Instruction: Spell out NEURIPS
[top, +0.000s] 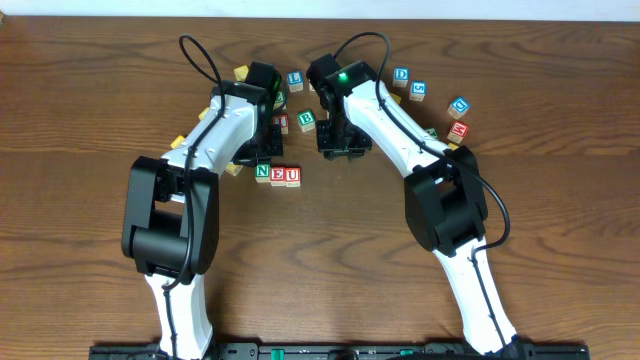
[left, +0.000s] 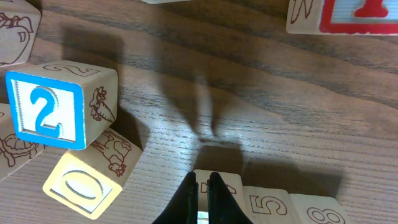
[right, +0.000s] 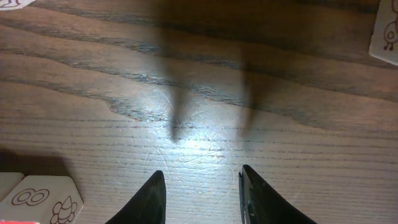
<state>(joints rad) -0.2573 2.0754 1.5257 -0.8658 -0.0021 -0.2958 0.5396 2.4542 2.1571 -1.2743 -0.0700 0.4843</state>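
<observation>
At NEU cubes (top: 279, 175), left tool (left: 202, 179) clenched, right tool (right: 201, 173) partly open over table (right: 186, 93)

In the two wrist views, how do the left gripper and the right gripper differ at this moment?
The left gripper has its fingers pressed together; the right gripper has its fingers apart. The left gripper is at the end cube of a row; the right gripper is over bare table. Neither visibly holds anything.

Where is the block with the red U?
In the overhead view, the red U block is near the middle, at the right end of a short row, next to the E block, then the green N block.
</observation>
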